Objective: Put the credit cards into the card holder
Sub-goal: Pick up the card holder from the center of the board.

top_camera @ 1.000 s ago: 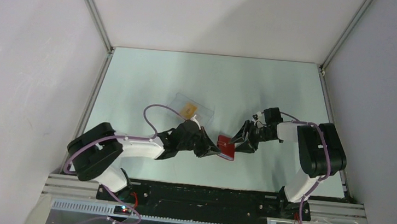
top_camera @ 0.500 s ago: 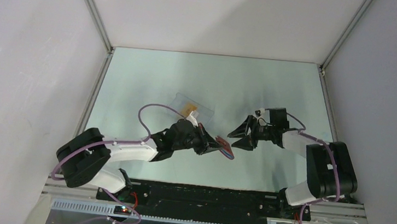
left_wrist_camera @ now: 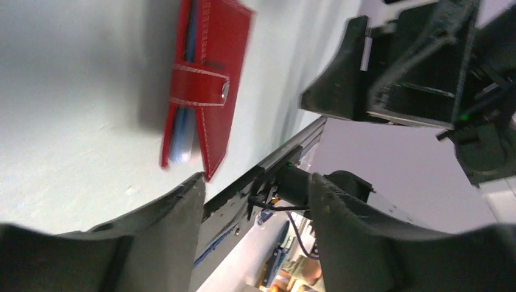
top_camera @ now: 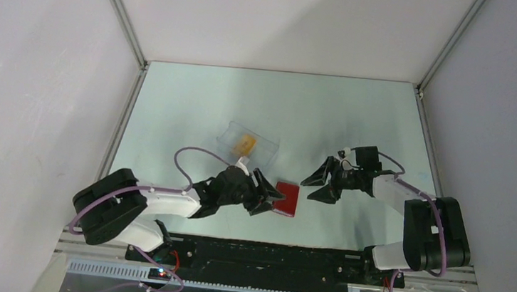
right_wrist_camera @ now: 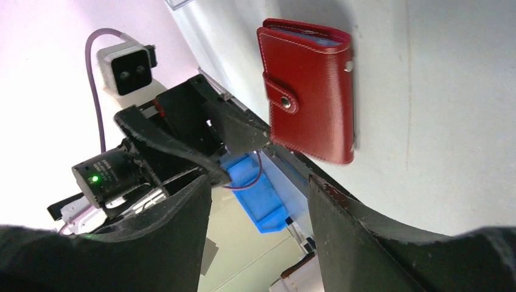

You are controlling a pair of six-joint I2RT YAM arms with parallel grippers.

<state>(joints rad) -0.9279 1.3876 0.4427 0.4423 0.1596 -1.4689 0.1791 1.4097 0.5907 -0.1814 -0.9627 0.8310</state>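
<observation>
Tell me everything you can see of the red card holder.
The card holder is a small red wallet, leather-like with pale stitching along its edges. It is folded shut, a red tab crossing its open side and fastened by a metal snap; a blue-grey inside shows at the end. It lies flat on the table, between the open left gripper and open right gripper; neither holds it.

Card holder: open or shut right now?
Shut. The card holder lies folded flat on the table, red tab strapped across its front cover; only a blue-grey sliver shows at the edge.
</observation>
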